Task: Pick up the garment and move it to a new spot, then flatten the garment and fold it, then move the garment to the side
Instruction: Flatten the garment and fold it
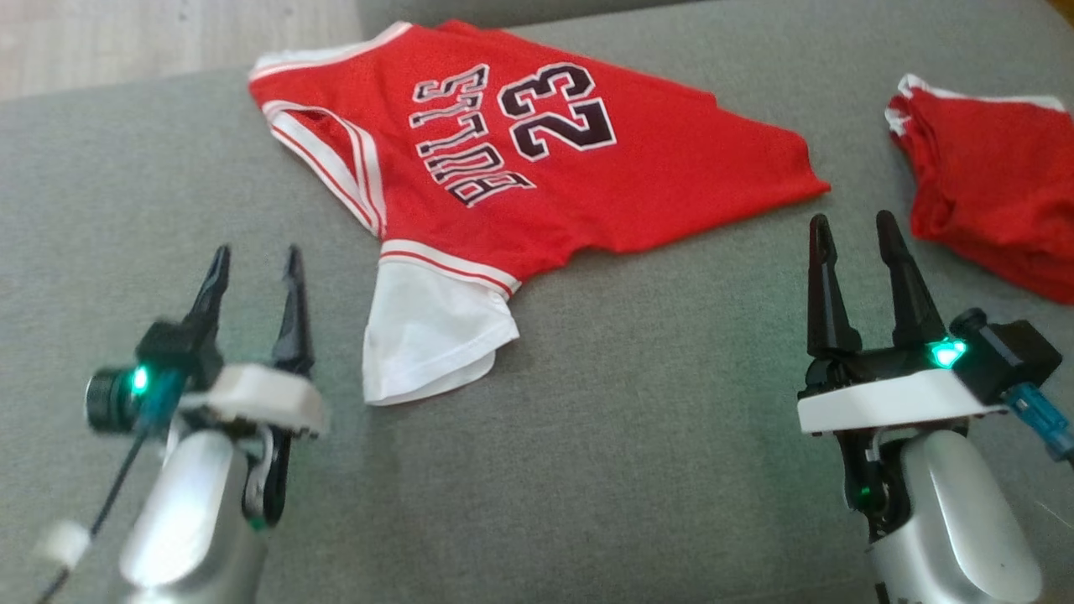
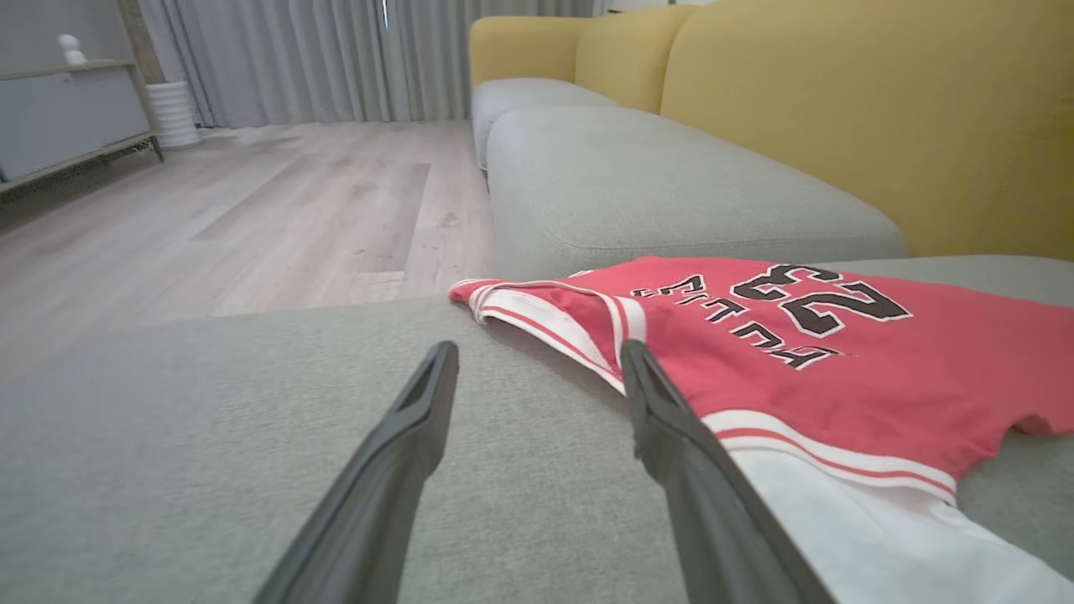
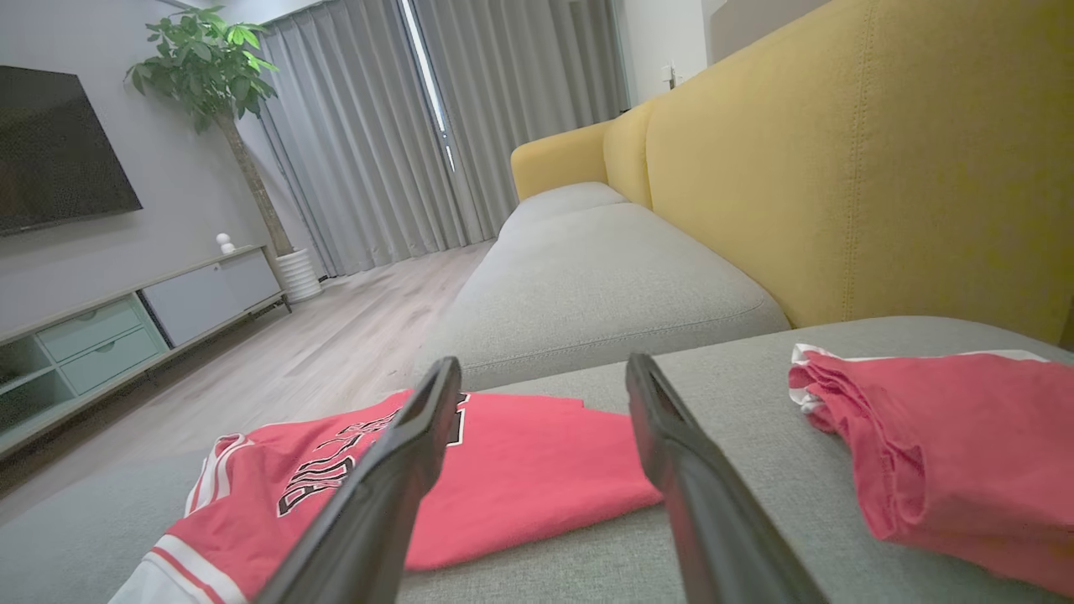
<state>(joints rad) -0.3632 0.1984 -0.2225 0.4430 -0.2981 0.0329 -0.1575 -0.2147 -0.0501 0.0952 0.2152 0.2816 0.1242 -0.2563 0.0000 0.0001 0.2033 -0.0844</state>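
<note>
**A:** Where did the jersey (image 1: 537, 159) lie?

**B:** It lay spread flat on the grey seat cushion (image 1: 671, 436), toward twelve o'clock in the head view. The black "BULLS 23" print faced up. Its white sleeve (image 1: 432, 335) pointed down toward six o'clock, and one hem corner reached out toward three o'clock.

**A:** And the left gripper (image 1: 257, 252)?

**B:** It was at eight o'clock in that view, over the cushion, with its two dark fingers spread and nothing between them. The white sleeve sat near it on its three o'clock side, with grey fabric showing between them. In the left wrist view, the jersey's striped armhole showed just past the right-hand finger.

**A:** The right gripper (image 1: 852, 220)?

**B:** It was at four o'clock, fingers likewise parted and holding nothing. The jersey's hem corner lay just off its fingertips at twelve o'clock, with a thin strip of cushion between them.

**A:** Anything else on the cushion?

**B:** A bunched red cloth (image 1: 990, 193) with white trim lay at two o'clock in the head view. It was well apart from the jersey and just off the right gripper's one o'clock.

**A:** And beyond the seat?

**B:** In the right wrist view, a yellow backrest (image 3: 839, 184) rose at two o'clock and grey curtains (image 3: 403, 126) hung at eleven. The left wrist view showed a wooden floor (image 2: 252, 210) at ten o'clock.
</note>
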